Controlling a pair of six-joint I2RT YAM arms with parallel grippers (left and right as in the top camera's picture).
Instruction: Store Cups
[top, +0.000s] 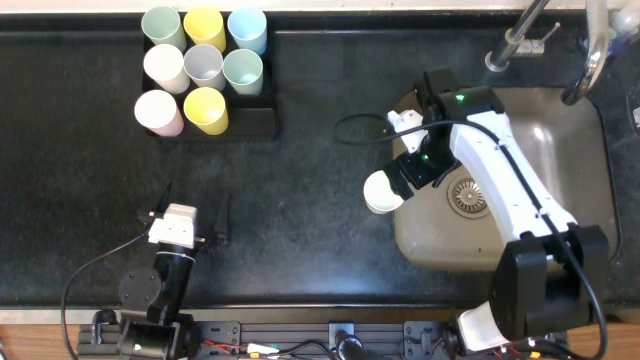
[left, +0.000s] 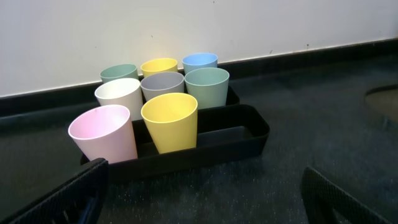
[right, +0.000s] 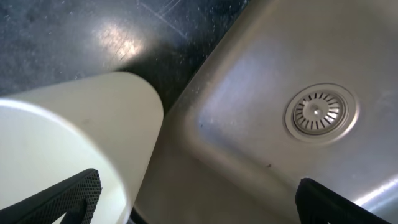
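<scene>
Hovering: right tool (right: 202, 199) apart | white cup (top: 381, 192) tilted, mouth facing it | left tool (left: 202, 193) apart

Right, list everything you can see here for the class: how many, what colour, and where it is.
tray: 1, black, back left of counter; one front slot free
green cups: 2, green, in tray
yellow cups: 2, yellow, in tray
blue cup: 1, blue, in tray
white cup: 1, white, in tray
grey cup: 1, grey, tray's middle
pink cup: 1, pink, in tray
cream cup: 1, cream, at sink's left edge
sink: 1, steel, right side
drain: 1, steel, sink floor
tap: 1, steel, behind sink
counter: 1, black
left gripper: 1, open, facing tray
right gripper: 1, open, at cream cup
</scene>
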